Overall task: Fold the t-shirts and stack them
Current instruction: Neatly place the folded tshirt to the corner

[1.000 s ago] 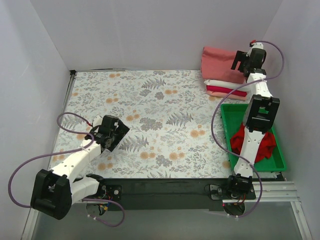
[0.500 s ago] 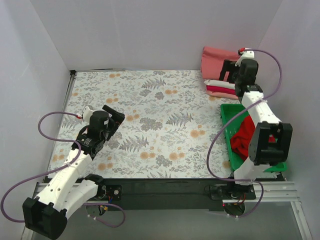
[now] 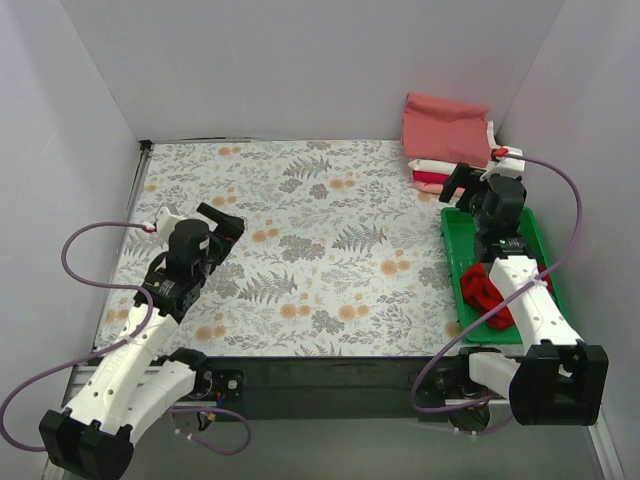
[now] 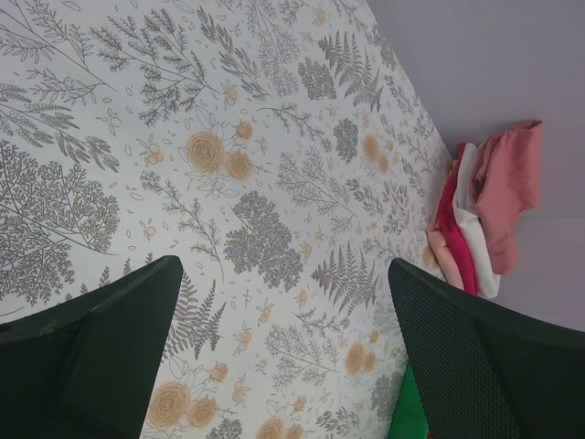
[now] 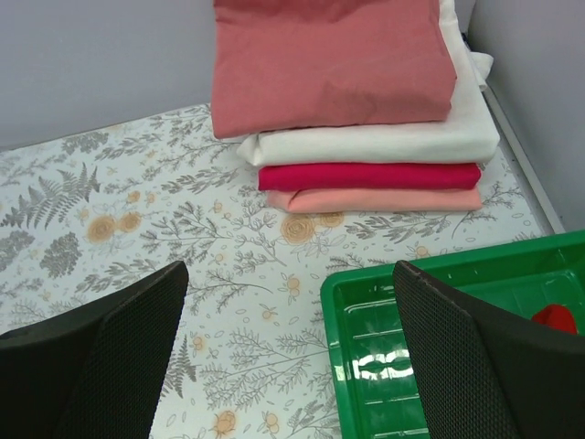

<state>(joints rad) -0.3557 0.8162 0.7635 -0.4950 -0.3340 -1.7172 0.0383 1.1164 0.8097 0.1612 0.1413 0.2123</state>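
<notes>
A stack of folded t-shirts (image 3: 445,122) sits at the back right corner: dusty salmon-red (image 5: 334,59) on top, then white (image 5: 375,142), crimson (image 5: 366,176) and peach (image 5: 384,199). The stack also shows in the left wrist view (image 4: 480,215). A bright red t-shirt (image 3: 487,290) lies crumpled in the green tray; only a corner of it (image 5: 555,317) shows in the right wrist view. My right gripper (image 3: 460,185) is open and empty above the tray's far end (image 5: 288,357). My left gripper (image 3: 222,228) is open and empty above the table's left part (image 4: 283,366).
The green plastic tray (image 3: 455,250) stands along the right edge, just in front of the stack; its far end (image 5: 384,302) holds nothing. The table carries a floral cloth (image 3: 320,230). Grey walls close in the left, back and right sides.
My right gripper has drawn back from the stack toward me and now hangs over the tray's far end. My left arm has swung slightly left and back. The stack has not moved.
</notes>
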